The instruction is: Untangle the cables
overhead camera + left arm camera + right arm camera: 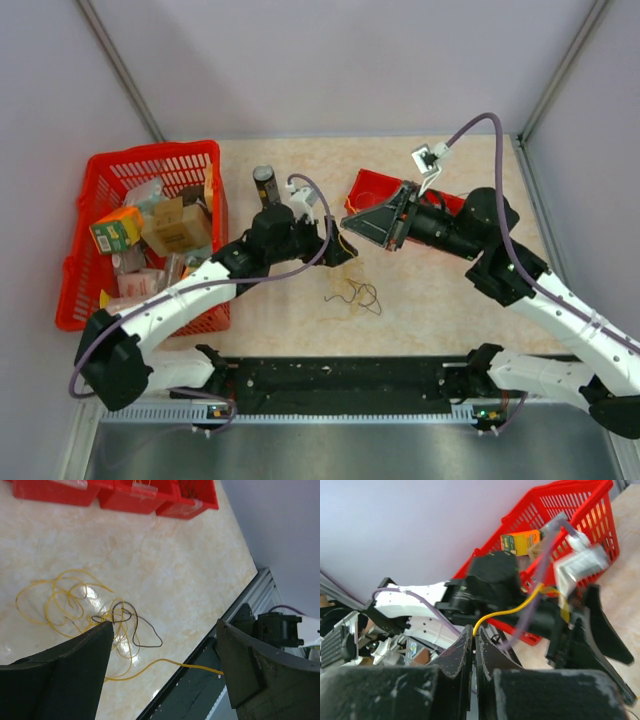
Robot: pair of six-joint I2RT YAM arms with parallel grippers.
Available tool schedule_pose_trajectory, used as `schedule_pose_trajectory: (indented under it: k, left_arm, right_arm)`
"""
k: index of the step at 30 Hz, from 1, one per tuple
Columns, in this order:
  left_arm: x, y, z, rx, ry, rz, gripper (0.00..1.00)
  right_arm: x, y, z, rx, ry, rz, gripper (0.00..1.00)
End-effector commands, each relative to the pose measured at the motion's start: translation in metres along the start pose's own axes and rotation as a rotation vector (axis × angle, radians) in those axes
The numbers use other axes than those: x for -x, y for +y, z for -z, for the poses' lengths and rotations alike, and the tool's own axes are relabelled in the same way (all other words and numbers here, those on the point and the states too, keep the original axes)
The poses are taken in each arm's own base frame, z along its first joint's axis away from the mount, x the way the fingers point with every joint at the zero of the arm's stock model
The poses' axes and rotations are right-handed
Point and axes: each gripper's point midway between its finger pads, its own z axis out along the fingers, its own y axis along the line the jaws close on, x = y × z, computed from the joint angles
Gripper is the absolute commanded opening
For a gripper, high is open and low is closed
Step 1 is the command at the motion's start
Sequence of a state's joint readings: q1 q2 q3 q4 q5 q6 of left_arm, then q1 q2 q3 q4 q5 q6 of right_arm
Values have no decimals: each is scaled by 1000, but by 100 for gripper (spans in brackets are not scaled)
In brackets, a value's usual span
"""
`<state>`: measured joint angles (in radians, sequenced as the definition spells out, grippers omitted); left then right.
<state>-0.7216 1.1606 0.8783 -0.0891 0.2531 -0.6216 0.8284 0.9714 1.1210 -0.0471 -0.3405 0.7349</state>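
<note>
The cables (352, 296) lie in a small tangle on the marbled table between the arms. In the left wrist view, yellow-orange loops (60, 597) are knotted with a dark brown wire (142, 630). One yellow strand (165, 662) runs from the tangle to the edge of the right finger. My left gripper (340, 250) hangs above the tangle, and its jaws (164, 624) are wide open. My right gripper (350, 222) is close beside it, raised. Its fingers (474, 629) are shut on the end of a yellow cable (512, 611) that arcs toward the left gripper.
A red basket (100, 180) of boxes stands at the left. A black can (263, 180) is behind the left gripper. Red bins (375, 185) sit at the back under the right arm, and also show in the left wrist view (140, 497). A black rail (340, 375) lines the near edge.
</note>
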Motion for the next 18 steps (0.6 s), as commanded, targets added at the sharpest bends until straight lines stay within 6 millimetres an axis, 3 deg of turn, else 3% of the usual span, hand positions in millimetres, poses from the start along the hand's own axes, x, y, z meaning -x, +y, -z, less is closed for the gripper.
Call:
schedule_pose_trajectory:
  k: [1,4,7,10,18]
  left_arm:
    - [-26,2,-21,-57,96,50,87]
    - [-45,7,-38,-116,101,128,86]
    - [-79,37,-55,-29,186,216,76]
    - [-96,57,-60,35,218,233,72]
    - [-92,86,-46,203,204,146,71]
  right_arm:
    - [46,62,17,142,-100,56,0]
    - [78,94,26,203,-164,104,0]
    - [109,132,40,271,-224,163,0]
    - [134,158,59,297,-285,232,0]
    - [168,153,94,119,-418,362,0]
